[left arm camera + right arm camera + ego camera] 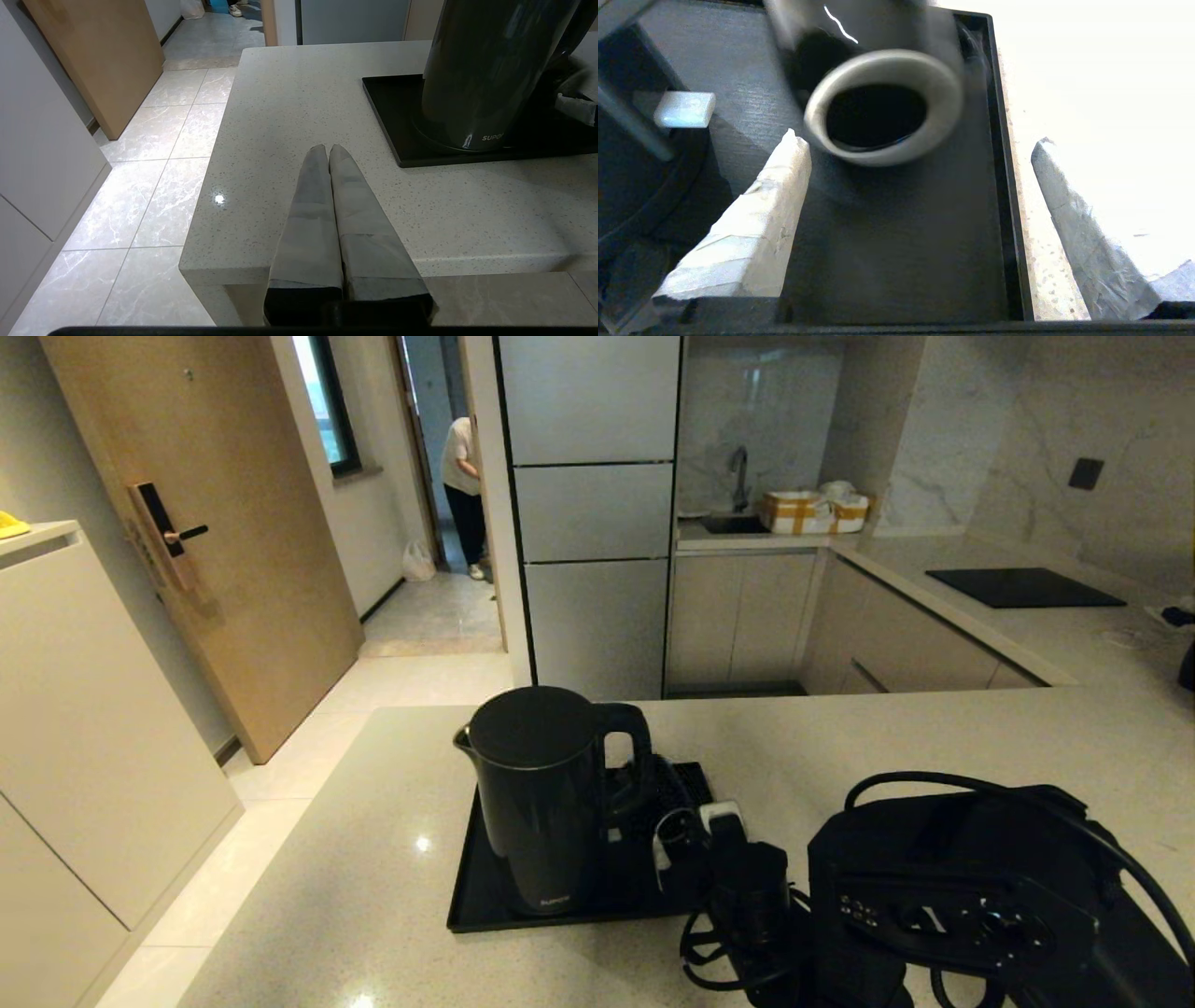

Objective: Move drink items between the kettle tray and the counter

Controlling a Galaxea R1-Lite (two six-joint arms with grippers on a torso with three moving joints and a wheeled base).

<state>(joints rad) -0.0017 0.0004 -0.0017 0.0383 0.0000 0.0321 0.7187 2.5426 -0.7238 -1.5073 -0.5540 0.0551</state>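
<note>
The tall black kettle (pixel 541 793) stands on its base disc at the left of the black tray (pixel 467 907) on the beige counter (pixel 934 737). In the right wrist view a small dark cup (pixel 882 105) with a pale rim lies on its side in the tray (pixel 896 242), near its right rim. My right gripper (pixel 917 140) hangs open just short of the cup, one finger (pixel 775 196) over the tray and the other over the counter. In the head view the cup's rim shows by the right gripper (pixel 695 845). My left gripper (pixel 327 148) is shut and empty over the counter's near left corner, left of the tray (pixel 397 121) and kettle (pixel 486 70).
The counter's edge (pixel 205 261) drops to tiled floor on the left. A black cooktop panel (pixel 1025 586) lies at the far right. Boxes (pixel 812 511) sit by a sink at the back. A small white block (pixel 684 109) shows beside the kettle base.
</note>
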